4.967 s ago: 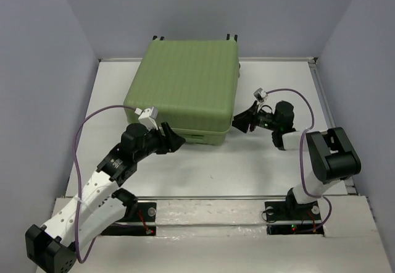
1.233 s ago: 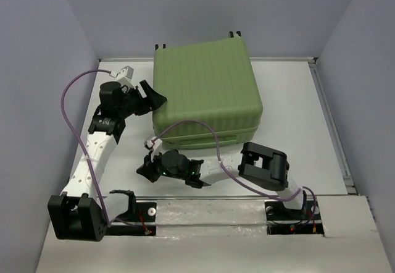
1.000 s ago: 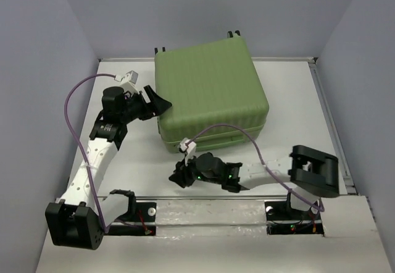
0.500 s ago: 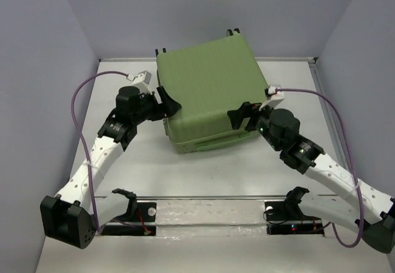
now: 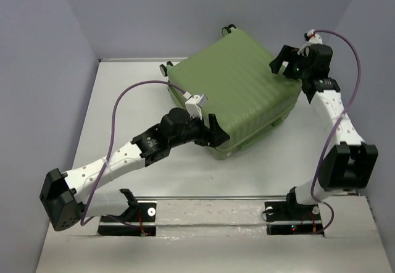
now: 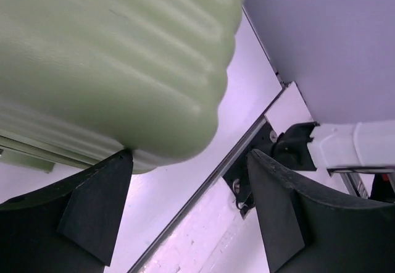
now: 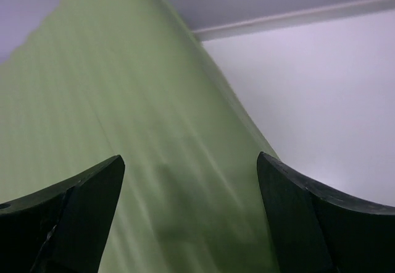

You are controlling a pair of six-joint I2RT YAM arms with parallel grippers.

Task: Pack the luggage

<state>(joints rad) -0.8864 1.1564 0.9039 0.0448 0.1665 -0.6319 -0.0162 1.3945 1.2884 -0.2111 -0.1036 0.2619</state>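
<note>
My left claw (image 5: 217,136) is spread wide at the near corner of the luggage (image 5: 237,81). In the wrist view one black wedge-shaped finger (image 6: 92,214) touches the lower edge of the shell (image 6: 111,57), and the other finger stands apart from it over the table (image 6: 247,94). That arm lies low and stretched out from its base at the near left, with the forearm angled toward the right. My right claw (image 5: 282,63) is spread too and hovers at the far right corner of the case, with its fingers (image 7: 80,217) on either side of the ribbed top (image 7: 123,131); I cannot tell whether they touch it. That arm reaches far along the right side, and the wrist is bent back to the left.

The luggage is closed and lies flat on the white table (image 5: 123,100), toward the far side and turned askew. Its shell is hard and light green, with parallel ribs and rounded corners. Black wheels (image 5: 228,29) show at its far edge. A purple cable (image 5: 117,125) loops above each arm.
</note>
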